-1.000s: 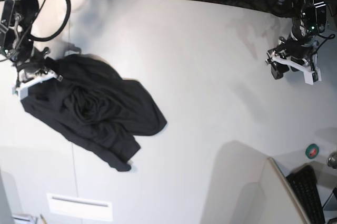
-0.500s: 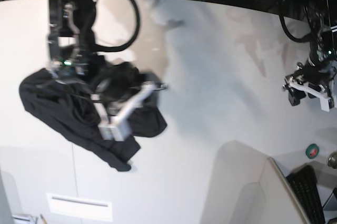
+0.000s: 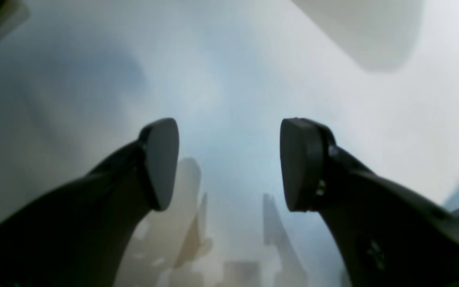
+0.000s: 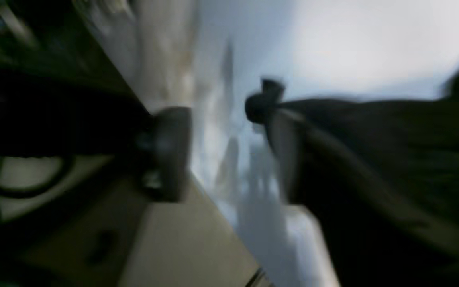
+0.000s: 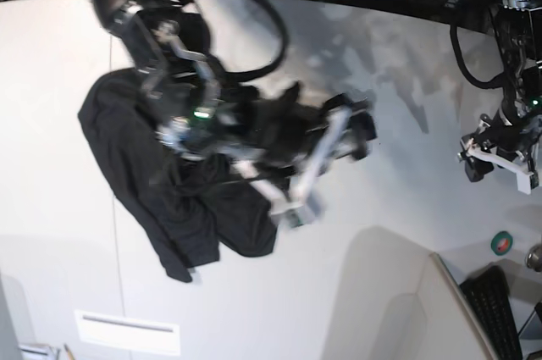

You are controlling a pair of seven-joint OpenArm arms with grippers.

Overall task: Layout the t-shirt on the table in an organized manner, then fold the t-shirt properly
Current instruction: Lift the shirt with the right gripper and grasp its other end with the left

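R gripper (image 5: 326,157): jaws apart, blurred, over t-shirt (image 5: 169,199) | L gripper (image 3: 229,163): jaws apart, empty, above table (image 5: 381,207)

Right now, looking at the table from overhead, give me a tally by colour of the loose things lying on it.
Black: 1, the t-shirt
Green: 1, a small round object near the table edge
Total: 2
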